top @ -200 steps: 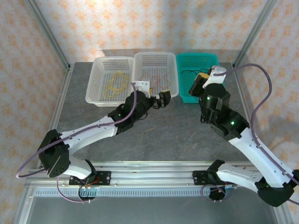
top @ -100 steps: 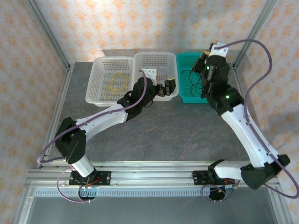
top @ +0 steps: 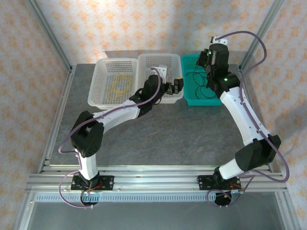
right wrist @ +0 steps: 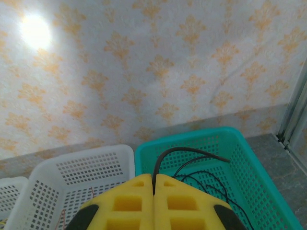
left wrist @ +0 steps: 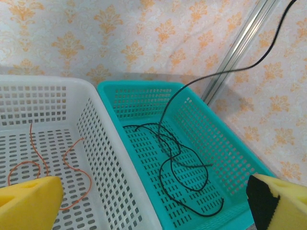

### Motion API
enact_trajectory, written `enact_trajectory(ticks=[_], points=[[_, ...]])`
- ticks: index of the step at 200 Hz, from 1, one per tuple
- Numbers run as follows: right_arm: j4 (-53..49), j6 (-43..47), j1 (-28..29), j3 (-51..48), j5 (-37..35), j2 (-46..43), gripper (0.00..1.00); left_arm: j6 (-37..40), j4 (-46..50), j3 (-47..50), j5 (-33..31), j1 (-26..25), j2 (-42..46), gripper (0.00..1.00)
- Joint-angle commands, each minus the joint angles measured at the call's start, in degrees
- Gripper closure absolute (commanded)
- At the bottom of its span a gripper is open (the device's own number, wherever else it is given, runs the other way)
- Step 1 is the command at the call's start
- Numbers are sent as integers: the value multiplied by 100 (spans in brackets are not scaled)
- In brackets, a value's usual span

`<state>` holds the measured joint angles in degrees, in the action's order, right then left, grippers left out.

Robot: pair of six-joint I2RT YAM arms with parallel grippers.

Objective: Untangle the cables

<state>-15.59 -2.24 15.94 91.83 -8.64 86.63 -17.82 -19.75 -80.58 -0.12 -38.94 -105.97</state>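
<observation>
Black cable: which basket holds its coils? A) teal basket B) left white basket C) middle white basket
A: the black cable coils on the floor of the teal basket, with one end pinched in the shut right hand.

A black cable (left wrist: 165,143) coils in the teal basket (left wrist: 211,134), a reddish cable (left wrist: 76,168) in the white basket (left wrist: 103,143).

Facing cream wallpaper (top: 144,24) printed with orange floral motifs, at the back and on both sides. Catching a bright patch of light (right wrist: 34,31) high on the back wall. Meeting slanted aluminium posts (top: 48,29) at the corners. Looking down on a mottled grey tabletop (top: 163,139), bordering on ribbed silver rails (top: 153,179) along the near edge.
</observation>
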Motion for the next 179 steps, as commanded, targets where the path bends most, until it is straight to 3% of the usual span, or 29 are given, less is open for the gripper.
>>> enact_trajectory(ticks=[1, 57, 119, 151, 179], points=[[151, -196, -174, -147, 288, 100, 100, 122, -442, -166, -93, 44, -178, 1], [318, -188, -571, -503, 1510, 594, 100, 36, -291, -369, -71, 44, -634, 1], [-83, -218, -595, -403, 1152, 1586, 100, -159, -158, -551, 16, 20, -884, 1], [-274, -345, -596, -489, 1050, 1913, 89, -172, 13, -644, 111, -41, -977, 1], [-282, -438, -600, -604, 1143, 1880, 67, -160, 111, -585, 121, -83, -986, 1]])
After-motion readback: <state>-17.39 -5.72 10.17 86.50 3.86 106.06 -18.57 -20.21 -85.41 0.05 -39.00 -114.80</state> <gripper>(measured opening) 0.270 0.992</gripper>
